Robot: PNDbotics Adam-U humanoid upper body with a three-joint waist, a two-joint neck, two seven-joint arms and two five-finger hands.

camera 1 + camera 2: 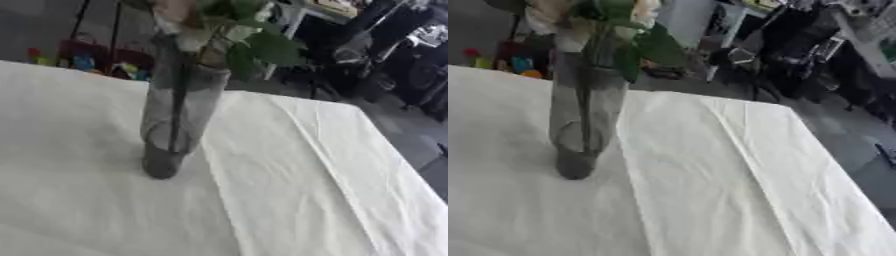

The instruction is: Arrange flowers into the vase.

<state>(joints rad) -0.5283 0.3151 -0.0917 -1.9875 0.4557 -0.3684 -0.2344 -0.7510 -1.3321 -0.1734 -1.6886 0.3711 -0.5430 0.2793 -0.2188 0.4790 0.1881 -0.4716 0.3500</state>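
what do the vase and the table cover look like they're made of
The vase looks like clear, smoky grey glass or plastic: a dark stem shows through its wall. The table cover looks like matte white cloth, given its soft creases and folds.

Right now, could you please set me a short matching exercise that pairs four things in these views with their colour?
Things:
1. vase
2. tablecloth
3. leaves
4. stem inside the vase

Colours:
A. green
B. white
C. dark, almost black
D. see-through grey

Pairs: 1-D, 2-B, 3-A, 4-C.

Neither hand of the robot shows in either view.
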